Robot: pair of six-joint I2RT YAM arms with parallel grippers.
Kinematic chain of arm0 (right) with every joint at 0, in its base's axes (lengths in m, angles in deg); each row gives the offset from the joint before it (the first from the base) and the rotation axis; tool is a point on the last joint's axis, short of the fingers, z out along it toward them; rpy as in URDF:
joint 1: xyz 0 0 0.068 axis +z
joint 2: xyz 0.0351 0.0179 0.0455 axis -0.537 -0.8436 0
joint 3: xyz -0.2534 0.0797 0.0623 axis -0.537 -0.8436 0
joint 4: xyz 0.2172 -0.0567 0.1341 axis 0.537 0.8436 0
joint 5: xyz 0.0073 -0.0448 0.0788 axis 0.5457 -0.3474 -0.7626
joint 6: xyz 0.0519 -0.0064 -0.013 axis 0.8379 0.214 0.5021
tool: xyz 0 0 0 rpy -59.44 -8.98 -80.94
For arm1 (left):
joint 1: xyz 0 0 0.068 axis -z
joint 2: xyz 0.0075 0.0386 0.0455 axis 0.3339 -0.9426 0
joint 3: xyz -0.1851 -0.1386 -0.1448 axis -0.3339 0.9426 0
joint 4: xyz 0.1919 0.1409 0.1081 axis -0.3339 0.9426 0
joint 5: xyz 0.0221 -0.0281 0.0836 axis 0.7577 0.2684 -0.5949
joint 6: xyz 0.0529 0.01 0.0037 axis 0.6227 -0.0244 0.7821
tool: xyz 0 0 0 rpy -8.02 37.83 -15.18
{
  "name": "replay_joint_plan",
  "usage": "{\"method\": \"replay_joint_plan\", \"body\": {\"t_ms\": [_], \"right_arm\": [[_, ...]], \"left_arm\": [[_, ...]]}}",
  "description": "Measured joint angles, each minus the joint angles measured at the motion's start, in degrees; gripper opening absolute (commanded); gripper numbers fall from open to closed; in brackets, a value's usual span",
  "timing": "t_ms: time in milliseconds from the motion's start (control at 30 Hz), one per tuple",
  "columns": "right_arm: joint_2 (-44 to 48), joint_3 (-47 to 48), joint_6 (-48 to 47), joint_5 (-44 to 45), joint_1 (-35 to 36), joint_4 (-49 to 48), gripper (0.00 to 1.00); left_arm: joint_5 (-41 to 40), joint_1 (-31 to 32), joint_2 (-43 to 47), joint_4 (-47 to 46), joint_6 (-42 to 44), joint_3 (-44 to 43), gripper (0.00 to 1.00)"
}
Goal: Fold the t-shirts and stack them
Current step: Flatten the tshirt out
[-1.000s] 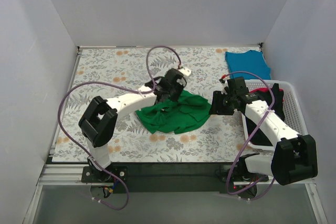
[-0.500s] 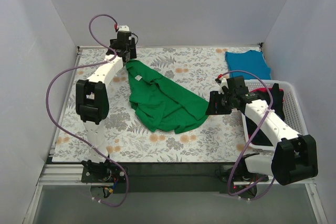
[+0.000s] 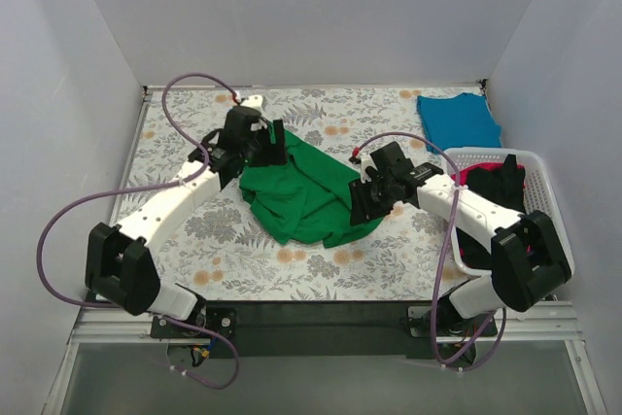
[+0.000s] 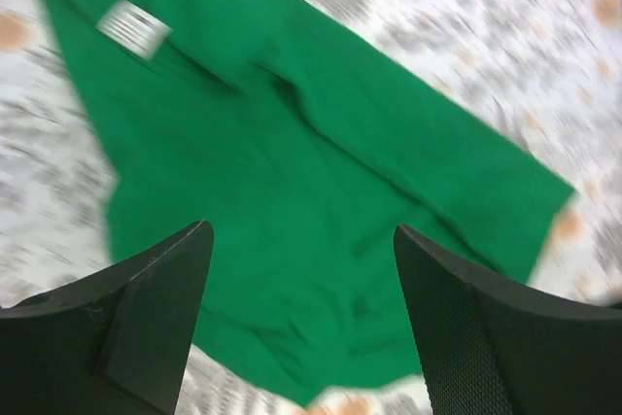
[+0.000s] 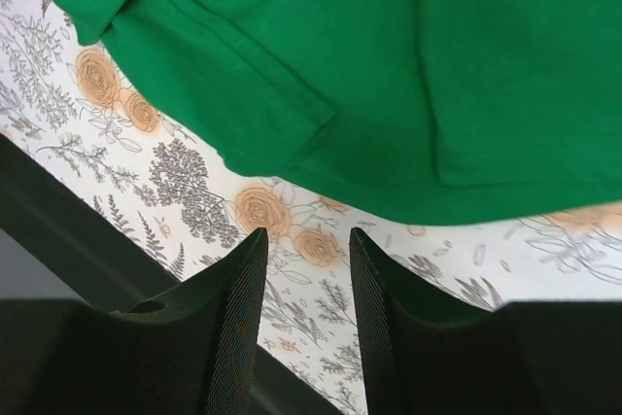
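While green shirt (image 3: 306,191) lies rumpled on table (image 3: 224,250), left gripper (image 4: 301,232) above it spread wide, right gripper (image 5: 307,235) over its edge, fingers apart too

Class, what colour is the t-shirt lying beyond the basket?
The t-shirt is teal-blue; top external view.

L arm (image 3: 165,206) extends fwd and inward from its base, forearm angled up-right, wrist tipped down. L gripper (image 3: 275,146) faces down, jaws spread wide, fingers (image 4: 146,308) well apart. R arm (image 3: 466,209) stretches left toward the centre. R gripper (image 3: 362,203) also faces down, jaws parted w/ a narrower gap, approx parallel.
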Motion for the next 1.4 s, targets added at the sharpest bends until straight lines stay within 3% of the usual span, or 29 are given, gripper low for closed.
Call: {"method": "replay_joint_plan", "body": {"t_ms": [133, 233, 667, 800, 1233, 1400], "right_arm": [[-2.6, 0.07, 1.11, -0.02, 2.67, -1.38, 0.45], [-3.08, -0.13, 1.75, 0.02, 2.86, -2.27, 0.45], [-1.27, -4.83, 3.17, 0.81, 2.86, -3.34, 0.45], [1.01, -5.6, 3.61, 0.87, 2.86, -3.67, 0.45], [4.0, -7.45, 4.55, 1.95, 2.86, -3.61, 0.45], [4.96, -8.55, 5.35, 2.12, 2.86, -3.61, 0.45]], "left_arm": [[0.92, 10.78, 6.51, 1.53, -3.41, 7.28, 0.64], [0.22, 16.85, 8.02, 3.32, -5.46, 12.39, 0.63], [-16.2, 32.76, 4.63, 6.4, -7.5, 20.59, 0.55], [-19.37, 34.21, 0.72, 6.8, -7.85, 21.29, 0.45], [-21.84, 34.23, -3.89, 8.04, -10.54, 21.22, 0.47], [-23.65, 34.27, -6.49, 7.15, -10.6, 20.11, 0.38]]}}
